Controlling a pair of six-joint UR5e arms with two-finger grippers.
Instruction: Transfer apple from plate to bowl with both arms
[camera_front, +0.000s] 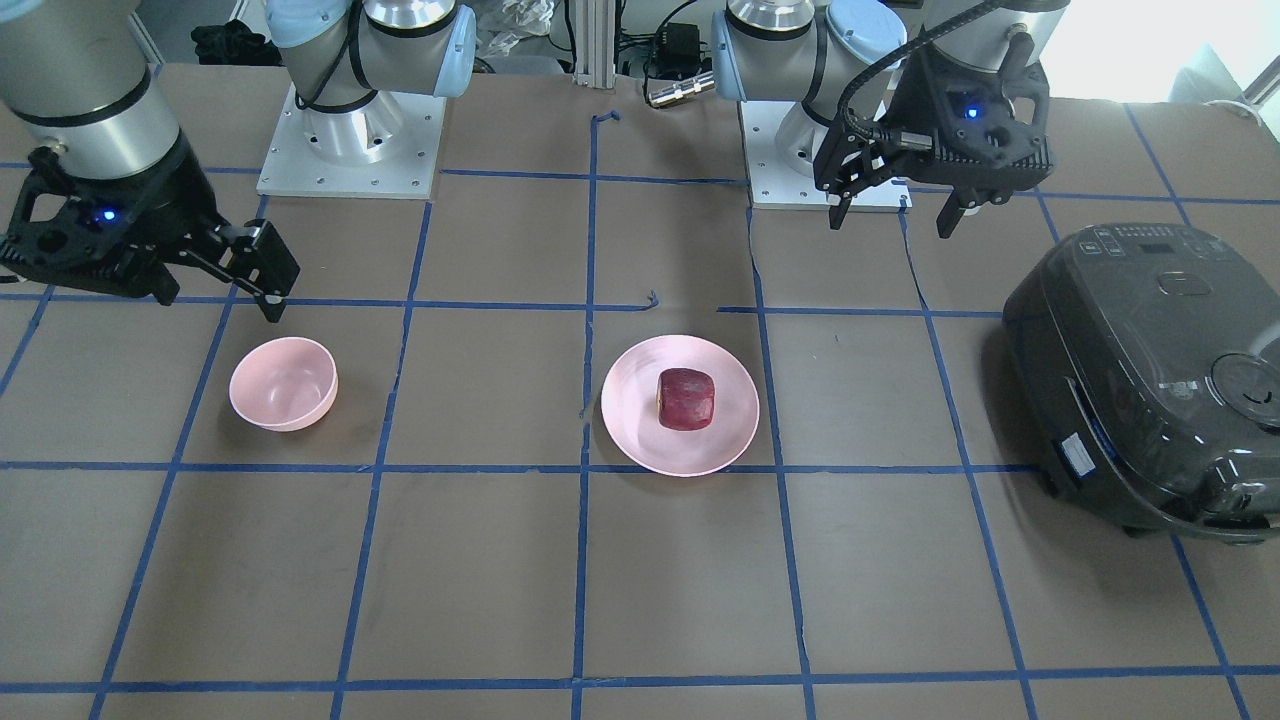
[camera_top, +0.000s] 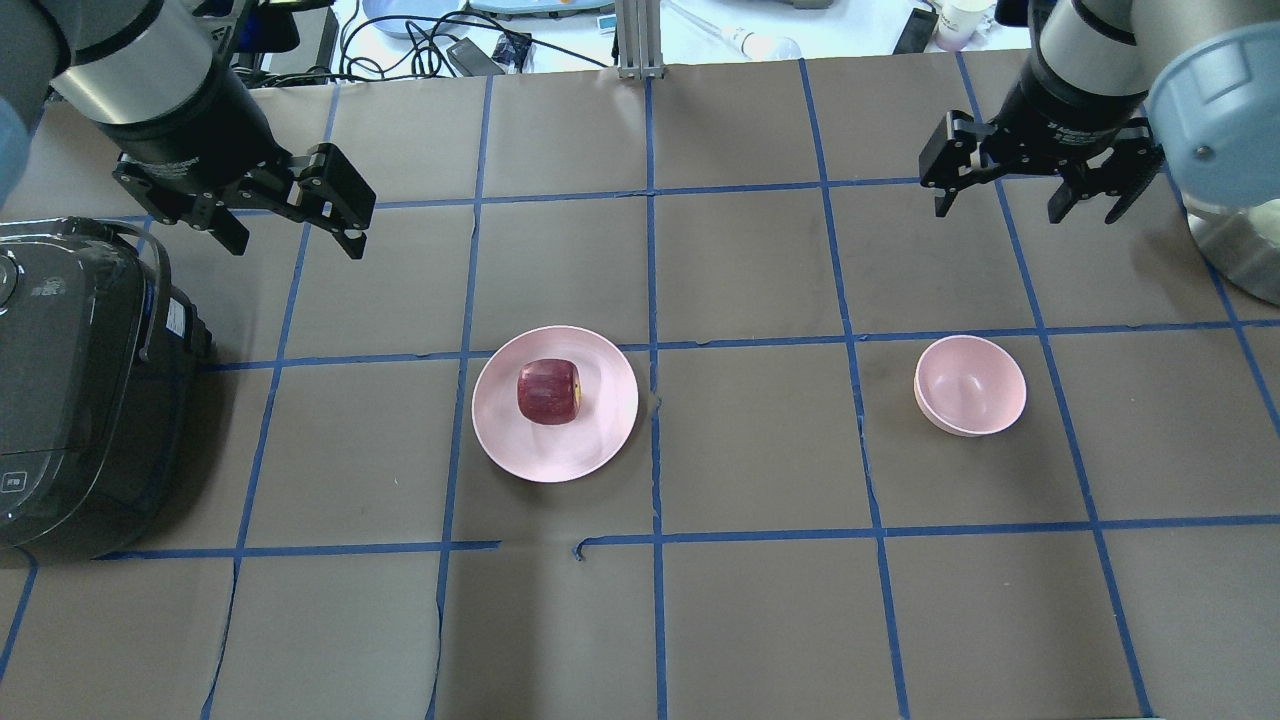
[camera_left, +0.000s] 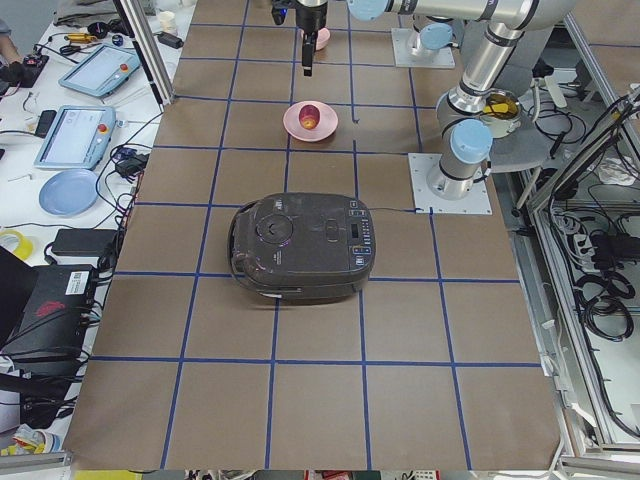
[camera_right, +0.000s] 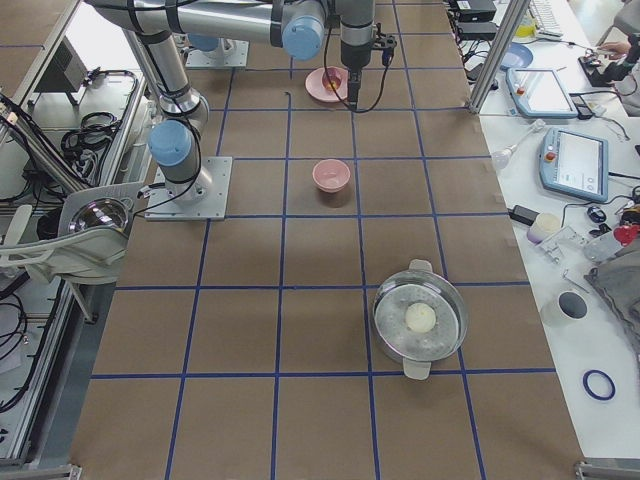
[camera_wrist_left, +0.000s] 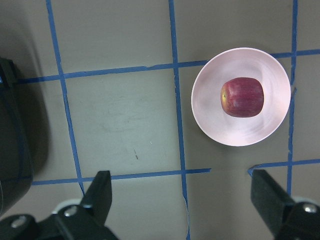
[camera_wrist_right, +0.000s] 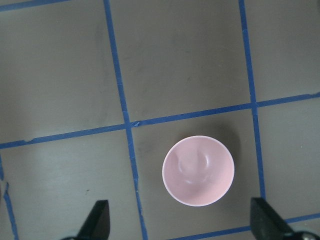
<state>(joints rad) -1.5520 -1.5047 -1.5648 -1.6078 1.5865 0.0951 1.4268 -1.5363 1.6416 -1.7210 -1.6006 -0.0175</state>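
Observation:
The dark red apple (camera_front: 686, 399) lies on the pale pink plate (camera_front: 630, 425) near the table's middle; both also show in the overhead view, the apple (camera_top: 548, 391) on the plate (camera_top: 600, 445), and in the left wrist view, the apple (camera_wrist_left: 242, 97) on the plate (camera_wrist_left: 210, 120). The pink bowl (camera_top: 970, 385) stands empty and upright to the right, and shows in the right wrist view (camera_wrist_right: 198, 171). My left gripper (camera_top: 292, 235) is open and empty, high and beyond the plate to its left. My right gripper (camera_top: 1025, 205) is open and empty, high beyond the bowl.
A dark rice cooker (camera_top: 70, 390) with its lid shut stands at the table's left end, close to my left arm. A steel pot (camera_right: 420, 320) with a white round thing inside stands at the right end. Blue tape lines cross the brown table.

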